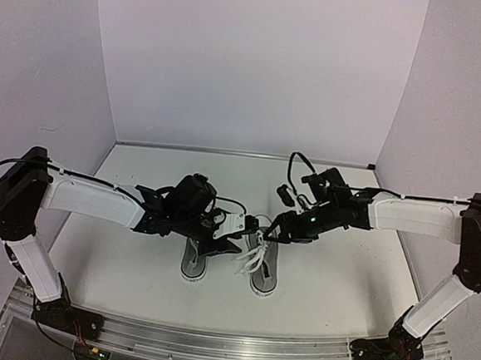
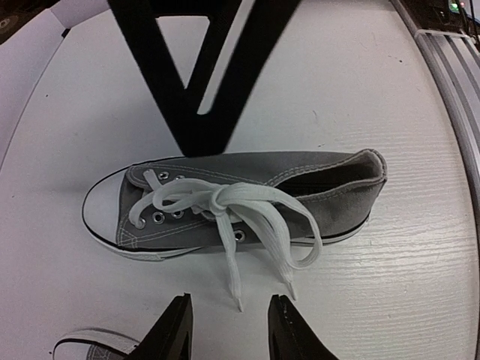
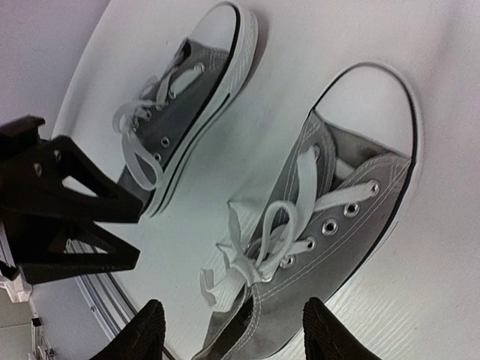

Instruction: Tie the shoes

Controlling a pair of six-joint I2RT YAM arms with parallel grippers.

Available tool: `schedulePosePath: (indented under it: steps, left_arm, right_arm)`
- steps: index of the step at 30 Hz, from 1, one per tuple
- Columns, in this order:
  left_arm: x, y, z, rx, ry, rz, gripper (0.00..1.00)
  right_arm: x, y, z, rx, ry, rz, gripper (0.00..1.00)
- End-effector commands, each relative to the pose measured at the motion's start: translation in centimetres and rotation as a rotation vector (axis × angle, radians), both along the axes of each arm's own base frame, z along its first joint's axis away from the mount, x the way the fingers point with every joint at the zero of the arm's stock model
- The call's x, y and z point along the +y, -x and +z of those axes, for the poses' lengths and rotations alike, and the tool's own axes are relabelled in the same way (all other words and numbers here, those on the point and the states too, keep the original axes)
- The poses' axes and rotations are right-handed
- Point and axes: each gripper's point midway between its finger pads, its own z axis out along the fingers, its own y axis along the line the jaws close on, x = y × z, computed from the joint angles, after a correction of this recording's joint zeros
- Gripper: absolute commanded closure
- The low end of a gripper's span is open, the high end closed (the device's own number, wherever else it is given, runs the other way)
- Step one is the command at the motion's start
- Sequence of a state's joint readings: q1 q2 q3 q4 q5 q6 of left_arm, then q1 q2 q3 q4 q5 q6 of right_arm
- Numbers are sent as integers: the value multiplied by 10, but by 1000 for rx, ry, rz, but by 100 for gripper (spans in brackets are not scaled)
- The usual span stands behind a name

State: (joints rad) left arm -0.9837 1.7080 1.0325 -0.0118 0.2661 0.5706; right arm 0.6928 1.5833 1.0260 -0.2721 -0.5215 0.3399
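Over the shoes, left pincer faces right pincer.

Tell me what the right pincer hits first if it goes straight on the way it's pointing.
Probably the white lace bow on the nearer grey shoe; the open right pincer points at it with nothing between. Depth is hard to judge.
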Motion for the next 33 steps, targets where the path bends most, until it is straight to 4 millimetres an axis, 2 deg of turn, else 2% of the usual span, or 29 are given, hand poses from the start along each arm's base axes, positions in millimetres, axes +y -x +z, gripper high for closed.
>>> schedulePosePath:
  steps: [1,6,14,18,23,28,33]
  left_arm:
    - [-9,10,-14,60,12,-73,66]
    - [-9,18,-38,88,-64,-98,69]
    - [-30,29,-61,99,-103,-147,64]
    - [-40,33,-50,83,-73,-168,68]
    - [-52,41,-29,46,-29,-191,77]
    - [-62,38,-15,29,13,-188,85]
    - [-74,32,-5,7,53,-188,85]
  right_arm:
    - [-7,13,-1,9,19,-27,41]
    - [-15,19,8,-5,4,-47,41]
    - [-24,20,13,-15,-5,-75,41]
    - [-30,18,17,-22,-10,-92,41]
    - [-35,16,16,-20,-11,-102,41]
    - [-36,15,18,-21,-18,-104,41]
    - [-39,15,21,-19,-28,-109,41]
